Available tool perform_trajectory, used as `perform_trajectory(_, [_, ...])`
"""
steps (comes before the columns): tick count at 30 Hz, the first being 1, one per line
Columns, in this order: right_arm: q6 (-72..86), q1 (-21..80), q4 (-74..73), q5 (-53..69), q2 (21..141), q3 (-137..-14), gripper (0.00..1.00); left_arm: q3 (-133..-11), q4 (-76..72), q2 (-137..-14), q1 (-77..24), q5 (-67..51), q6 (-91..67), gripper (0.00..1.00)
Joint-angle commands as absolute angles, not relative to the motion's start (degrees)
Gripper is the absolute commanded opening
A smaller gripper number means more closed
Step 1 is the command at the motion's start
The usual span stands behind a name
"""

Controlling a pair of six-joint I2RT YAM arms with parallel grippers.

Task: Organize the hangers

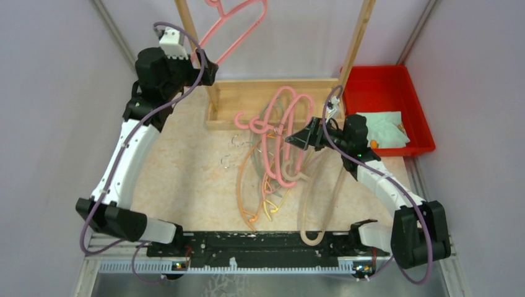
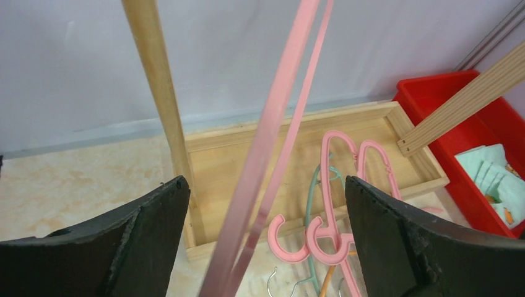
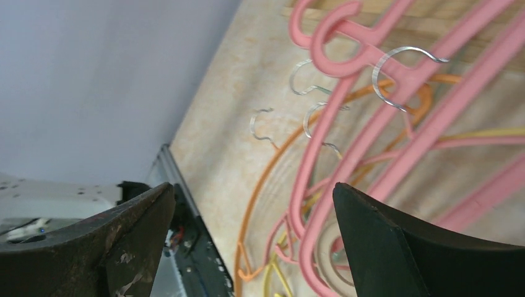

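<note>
A pink hanger [image 1: 242, 28] hangs high on the wooden rack, between its two posts. My left gripper [image 1: 207, 69] is raised beside the left post, open, with this hanger's lower bars [image 2: 272, 142] passing between its jaws [image 2: 266, 185]; I cannot tell if they touch. A tangled pile of hangers [image 1: 278, 154] lies on the table: thick pink ones [image 1: 288, 120], orange [image 1: 244, 185], yellow [image 1: 272, 207] and beige [image 1: 309, 213]. My right gripper [image 1: 296, 137] hovers open and empty over the pile [image 3: 254, 189], above pink [image 3: 347, 142] and orange [image 3: 263, 179] hangers.
The wooden rack has a left post [image 2: 155, 80], a right post [image 1: 359, 37] and a base tray [image 1: 247, 99] behind the pile. A red bin [image 1: 377, 80] holding pale cloth [image 1: 384, 127] stands at the back right. Grey walls enclose the table.
</note>
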State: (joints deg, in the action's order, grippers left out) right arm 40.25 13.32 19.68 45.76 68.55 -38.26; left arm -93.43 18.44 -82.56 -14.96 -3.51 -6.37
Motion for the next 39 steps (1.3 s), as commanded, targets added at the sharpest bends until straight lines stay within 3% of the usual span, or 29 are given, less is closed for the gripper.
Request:
perform_trajectory(1, [24.2,13.1,-1.2,35.8,66.7,-41.3,0.99,-89.8,15.9,-76.1,-14.7,-3.5,-6.5,0.99])
perform_trajectory(14, [21.1,13.0,-5.5,27.9,70.2,-38.4,0.99,-75.7,20.6,-61.3,-14.7,-0.9,-5.9,1.00])
perform_trajectory(22, [20.2,13.0,-10.7,11.2,68.1,-38.8,0.96,-64.5,21.3,-56.2,-14.8,-9.1,-8.8,0.99])
perform_trajectory(24, [20.8,12.3,-11.4,9.3,68.9,-38.8,0.90,-60.8,20.3,-55.6,-15.1,-11.8,-10.1,0.99])
perform_trajectory(26, [22.5,10.7,-11.7,9.5,69.9,-38.5,0.71,-57.2,19.2,-54.6,-16.3,-12.6,-11.3,0.99])
perform_trajectory(29, [24.9,9.1,-10.1,11.9,70.1,-36.8,0.58,-53.2,18.0,-52.7,-18.5,-11.2,-12.0,0.99])
perform_trajectory(33, [26.9,9.0,-9.8,11.0,69.0,-34.4,0.59,-50.9,17.0,-51.5,-21.0,-11.0,-13.0,0.99])
perform_trajectory(39, [28.5,8.7,-9.0,9.2,69.6,-32.9,0.70,-48.0,14.9,-52.2,-26.8,-9.3,-14.0,0.99])
